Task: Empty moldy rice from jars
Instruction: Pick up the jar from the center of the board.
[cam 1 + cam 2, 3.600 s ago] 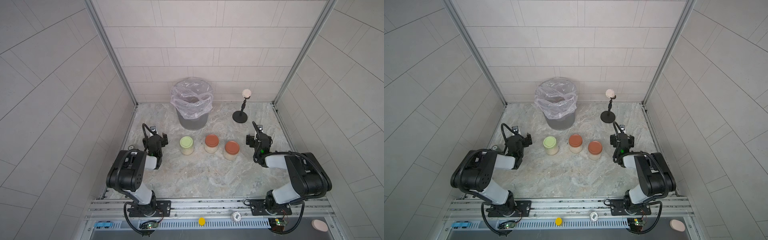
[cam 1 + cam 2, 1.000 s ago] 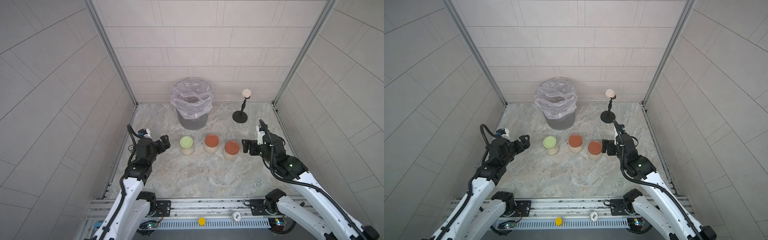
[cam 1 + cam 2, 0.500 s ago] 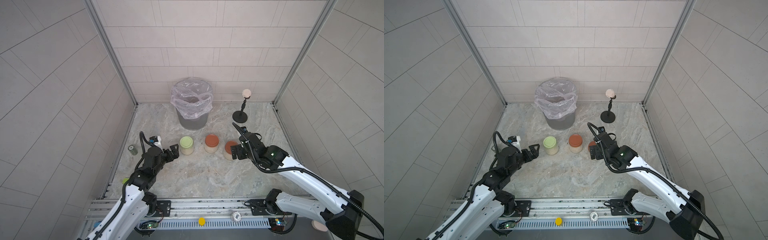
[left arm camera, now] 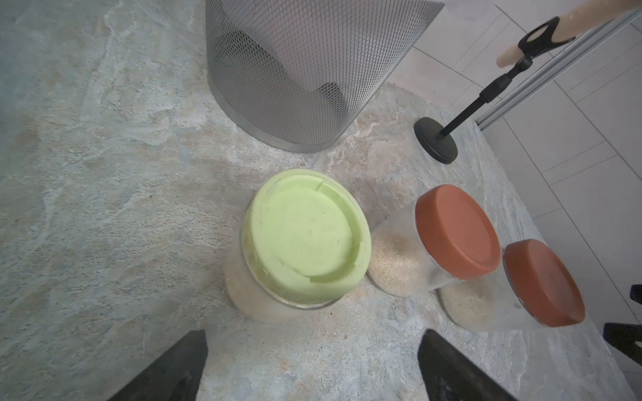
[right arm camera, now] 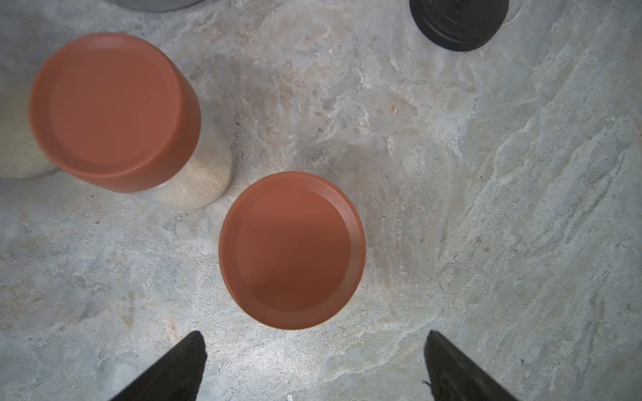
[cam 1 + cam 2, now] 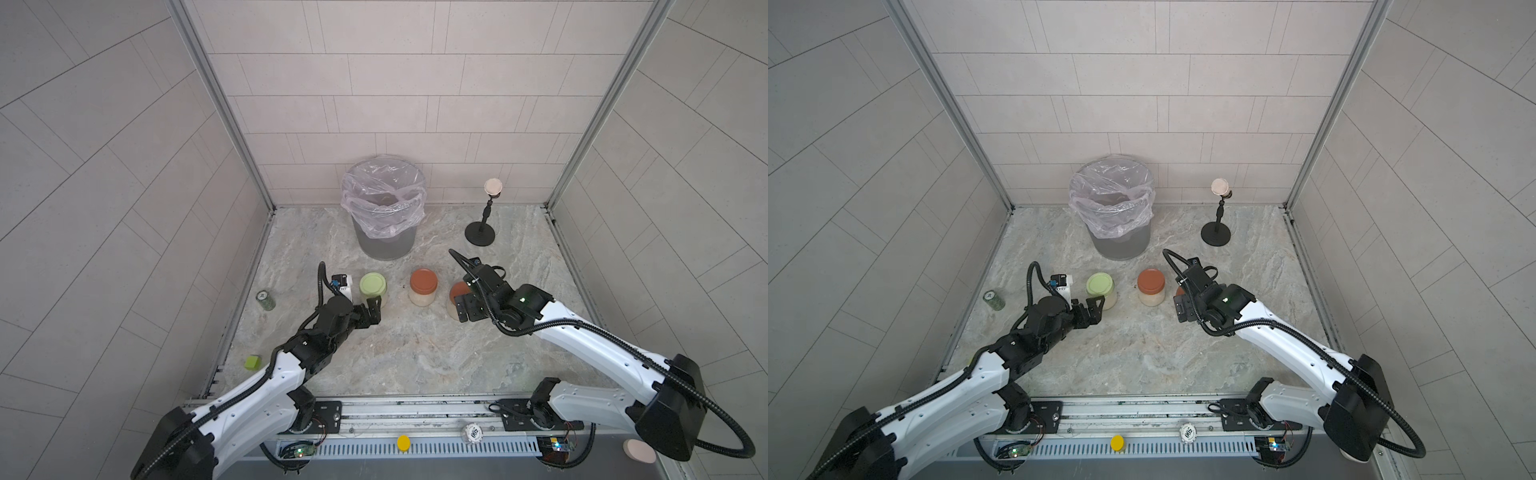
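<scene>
The grey mesh bin [image 6: 384, 246], lined with clear plastic, is found unmoved near the back edge of the tabletop [image 6: 415, 353]. Both arms, folded by the front corners 3.6 s ago, are now stretched toward the middle of the tabletop. The left gripper [image 4: 312, 333] has been carried to the right since 0.5 s ago and is held just short of the green-lidded jar [image 6: 372, 286], its jaws spread wide with nothing between them. The right gripper [image 5: 314, 332] has been lowered over the right red-lidded jar [image 6: 456, 291], jaws likewise spread wide and nothing gripped. The black stand [image 6: 481, 239] is left near the back right corner. The 3 jars, the middle red-lidded jar [image 6: 423, 282] included, are kept in their earlier row, lids on, and the moldy rice [image 4: 396, 264] is seen inside through the glass. A dark green can [image 6: 265, 300] and a small green cube [image 6: 252, 362] are shown by the left edge.
</scene>
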Robot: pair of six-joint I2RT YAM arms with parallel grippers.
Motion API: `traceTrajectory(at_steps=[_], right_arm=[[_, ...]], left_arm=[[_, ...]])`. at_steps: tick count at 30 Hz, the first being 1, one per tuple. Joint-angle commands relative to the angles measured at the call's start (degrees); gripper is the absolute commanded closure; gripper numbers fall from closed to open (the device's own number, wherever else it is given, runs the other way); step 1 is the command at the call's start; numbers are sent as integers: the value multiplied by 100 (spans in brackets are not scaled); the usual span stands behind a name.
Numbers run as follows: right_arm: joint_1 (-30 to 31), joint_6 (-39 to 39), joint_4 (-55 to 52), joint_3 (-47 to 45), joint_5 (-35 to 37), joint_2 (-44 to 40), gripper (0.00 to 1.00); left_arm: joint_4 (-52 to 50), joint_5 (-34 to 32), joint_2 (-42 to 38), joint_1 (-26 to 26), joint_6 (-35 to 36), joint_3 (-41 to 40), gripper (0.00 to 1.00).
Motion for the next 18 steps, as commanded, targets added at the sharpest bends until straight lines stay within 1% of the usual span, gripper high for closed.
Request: traceTrajectory(at_steps=[1, 8, 18], right_arm=[[40, -2, 47, 43, 188, 84, 0], [42, -187, 273, 132, -32, 518, 0], [-87, -255, 689, 108, -150, 979, 0]], left_arm=[[440, -409, 146, -145, 88, 12, 0], [760, -599, 339, -337, 156, -38, 0], [996, -868, 323, -510, 195, -145, 0]])
